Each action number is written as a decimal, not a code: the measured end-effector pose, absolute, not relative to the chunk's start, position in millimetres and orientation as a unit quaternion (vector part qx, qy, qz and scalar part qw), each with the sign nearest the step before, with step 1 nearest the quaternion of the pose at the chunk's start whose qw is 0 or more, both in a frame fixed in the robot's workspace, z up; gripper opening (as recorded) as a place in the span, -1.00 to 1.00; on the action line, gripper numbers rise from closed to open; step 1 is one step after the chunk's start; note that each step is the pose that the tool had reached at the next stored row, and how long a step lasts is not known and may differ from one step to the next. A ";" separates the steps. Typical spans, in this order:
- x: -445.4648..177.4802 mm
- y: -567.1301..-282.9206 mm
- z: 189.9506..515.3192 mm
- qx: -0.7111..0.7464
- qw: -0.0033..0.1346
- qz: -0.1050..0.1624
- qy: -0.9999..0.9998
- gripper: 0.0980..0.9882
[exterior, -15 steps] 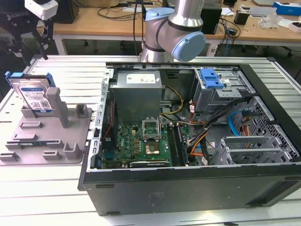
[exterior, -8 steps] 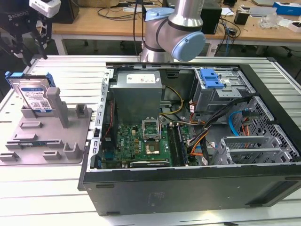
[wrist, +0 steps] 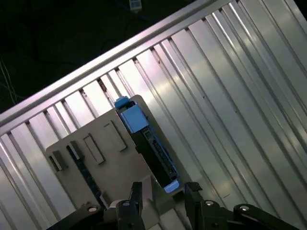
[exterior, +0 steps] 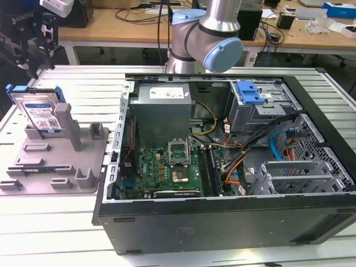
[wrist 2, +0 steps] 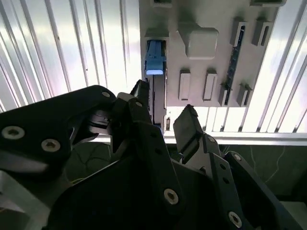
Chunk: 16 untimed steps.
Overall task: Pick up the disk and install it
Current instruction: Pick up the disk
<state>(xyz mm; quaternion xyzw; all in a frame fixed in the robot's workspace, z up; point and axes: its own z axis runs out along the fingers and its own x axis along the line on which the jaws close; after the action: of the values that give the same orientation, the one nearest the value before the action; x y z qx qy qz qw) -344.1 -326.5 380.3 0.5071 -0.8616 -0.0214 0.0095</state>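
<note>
Black metal gripper: fingers spread, empty. Silver rectangular blue-bracketed disk: on edge in grey plastic fixture, beneath gripper, untouched.

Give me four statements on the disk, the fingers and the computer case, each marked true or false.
1. The disk stands on edge in the grey fixture. True.
2. The fingers are shut on the disk. False: they are open and hold nothing.
3. The computer case lies open, its insides showing. True.
4. The disk sits inside the case. False: it is on the fixture, to the exterior view's left of the case.
</note>
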 end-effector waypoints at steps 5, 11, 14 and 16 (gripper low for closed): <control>-344.0 -326.5 380.3 0.555 0.011 -0.021 -0.832 -0.14; -344.0 -326.5 380.4 0.629 0.013 -0.020 -0.777 -0.14; -344.1 -326.5 380.3 0.650 0.013 -0.019 -0.760 -0.14; -344.0 -326.5 380.3 0.670 0.013 -0.019 -0.742 -0.14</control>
<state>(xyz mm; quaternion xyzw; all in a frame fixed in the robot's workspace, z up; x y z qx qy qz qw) -344.0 -326.5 380.3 0.6699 -0.7421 -0.0190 0.0135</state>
